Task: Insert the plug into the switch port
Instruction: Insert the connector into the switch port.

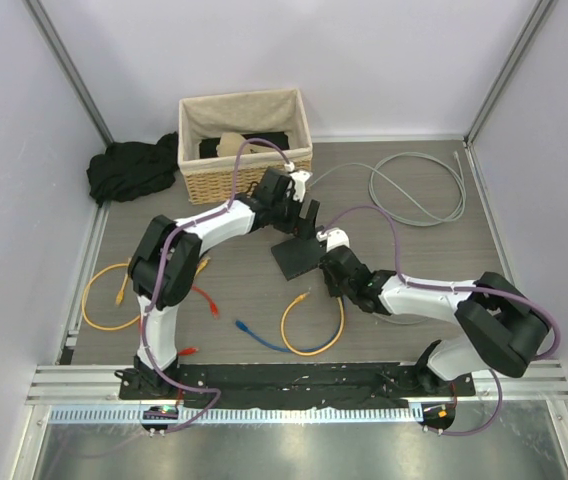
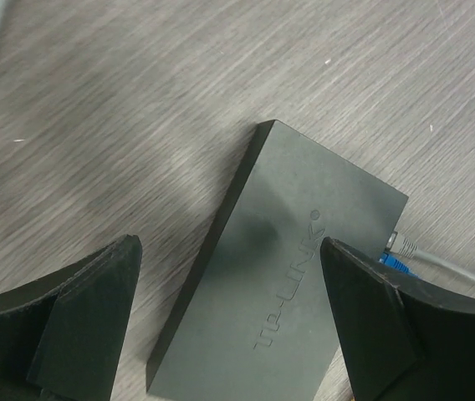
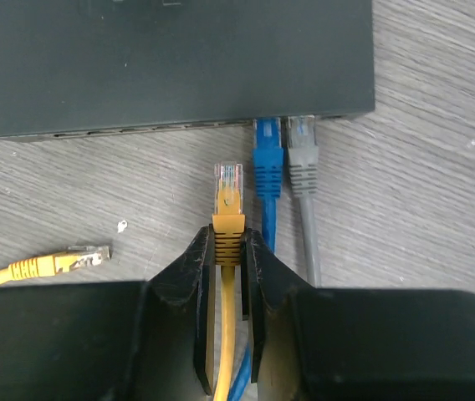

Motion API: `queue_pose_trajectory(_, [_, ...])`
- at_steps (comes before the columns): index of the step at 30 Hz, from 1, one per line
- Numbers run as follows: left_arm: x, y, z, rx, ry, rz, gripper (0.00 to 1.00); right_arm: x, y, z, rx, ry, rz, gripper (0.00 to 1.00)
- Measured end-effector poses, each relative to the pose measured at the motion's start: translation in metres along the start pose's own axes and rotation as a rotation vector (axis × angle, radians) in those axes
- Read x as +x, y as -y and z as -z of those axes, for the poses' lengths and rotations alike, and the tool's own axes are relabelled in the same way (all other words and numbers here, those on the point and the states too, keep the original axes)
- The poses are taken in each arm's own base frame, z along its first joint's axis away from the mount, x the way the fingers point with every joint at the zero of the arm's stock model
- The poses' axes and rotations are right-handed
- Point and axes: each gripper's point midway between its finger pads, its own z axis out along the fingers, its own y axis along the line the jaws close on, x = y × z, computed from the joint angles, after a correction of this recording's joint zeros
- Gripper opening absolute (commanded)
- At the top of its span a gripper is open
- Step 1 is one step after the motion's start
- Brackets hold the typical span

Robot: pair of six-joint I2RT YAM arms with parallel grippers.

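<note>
The switch [image 1: 299, 256] is a flat dark-grey box at mid-table; it also shows in the left wrist view [image 2: 288, 284] and the right wrist view [image 3: 171, 63]. My right gripper [image 3: 229, 242] is shut on the boot of a yellow plug [image 3: 228, 196], whose clear tip points at the switch's port edge a short way off, just left of a blue plug [image 3: 268, 159] and a grey plug [image 3: 302, 159] seated in the ports. My left gripper [image 2: 229, 292] is open, its fingers either side of the switch and above it.
A wicker basket [image 1: 246, 140] stands at the back with dark cloth [image 1: 129, 170] to its left. A grey cable coil [image 1: 419, 190] lies at back right. Yellow [image 1: 114, 295], blue and red cables lie at the front left. A loose yellow plug [image 3: 62, 261] lies near my right gripper.
</note>
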Motion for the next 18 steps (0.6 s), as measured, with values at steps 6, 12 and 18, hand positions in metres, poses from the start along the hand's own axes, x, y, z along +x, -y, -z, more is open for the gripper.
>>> queue_pose_trajectory(6, [0.015, 0.001, -0.018, 0.04, -0.059, -0.009, 0.89, 0.003, -0.001, -0.01, -0.019, -0.011, 0.009, 0.01])
queue_pose_trajectory(12, [0.024, 0.003, -0.024, 0.075, -0.093, -0.024, 0.83, -0.002, 0.0, -0.014, -0.023, -0.005, 0.012, 0.01])
queue_pose_trajectory(18, [0.024, 0.007, -0.026, 0.105, -0.106, -0.044, 0.78, -0.007, 0.002, -0.016, -0.013, 0.002, 0.012, 0.01])
